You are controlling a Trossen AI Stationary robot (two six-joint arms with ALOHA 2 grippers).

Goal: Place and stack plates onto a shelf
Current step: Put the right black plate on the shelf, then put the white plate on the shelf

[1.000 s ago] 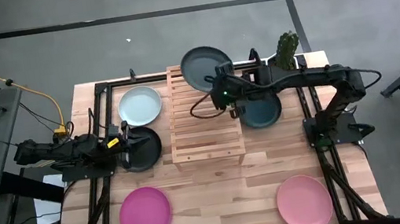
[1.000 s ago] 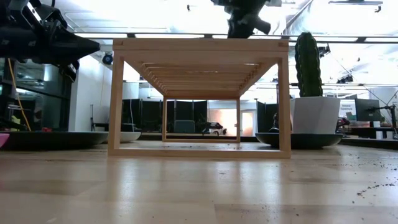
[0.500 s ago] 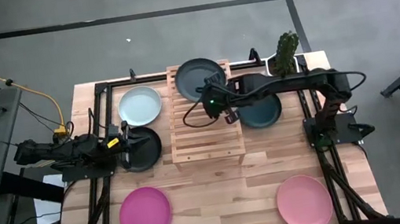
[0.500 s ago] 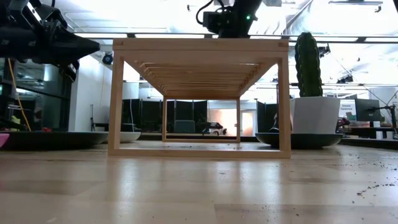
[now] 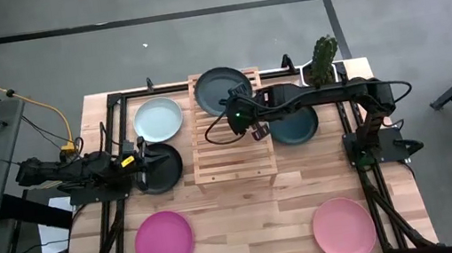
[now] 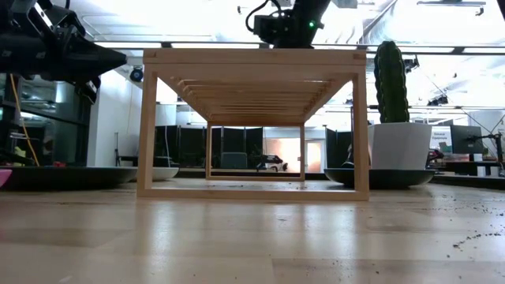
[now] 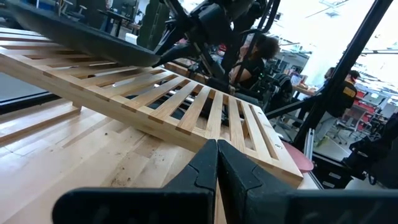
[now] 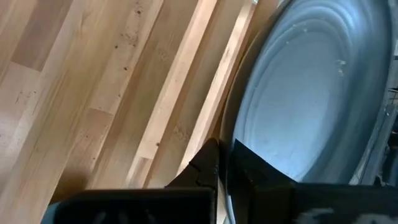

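Tabletop (image 5: 248, 213) of pale wood carries everything, with the slatted shelf (image 5: 230, 139) standing near its middle. Over the shelf's far end sits a dark grey plate (image 5: 222, 87), pinched at its near rim by the right gripper (image 5: 238, 109), whose fingers are clenched on that edge; the plate extends away from the fingertips toward the table's far side. Beside the shelf's right flank lies a dark teal plate (image 5: 295, 125) under the right arm. Left of the shelf are a mint plate (image 5: 158, 119) and a black plate (image 5: 160, 168), the left gripper (image 5: 143, 159) closed empty above the latter. Magenta plate (image 5: 164, 241) and salmon plate (image 5: 343, 226) lie near the front edge.
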